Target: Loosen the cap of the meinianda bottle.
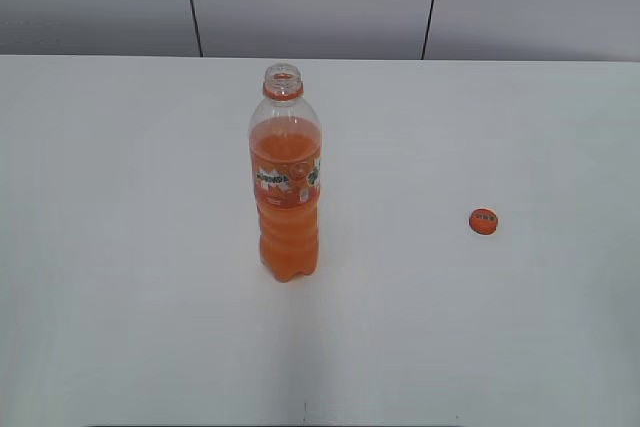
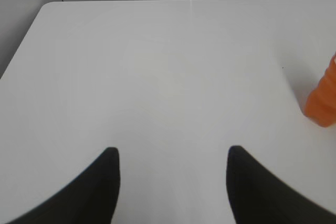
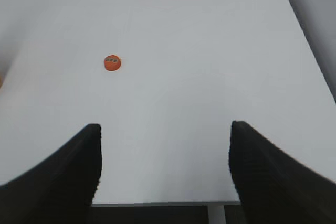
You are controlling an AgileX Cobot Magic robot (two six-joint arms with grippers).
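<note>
White tabletop [image 1: 120, 247] carries the uncapped meinianda bottle [image 1: 286, 187] upright near its middle; the cap [image 1: 483, 221] lies well apart to its right. Left gripper [image 2: 173, 161] and right gripper [image 3: 164, 153] both hang spread and empty above the table.

meinianda bottle [image 2: 321, 100] cut off at left wrist view's right edge, cap [image 1: 483, 221] print unreadable
</note>
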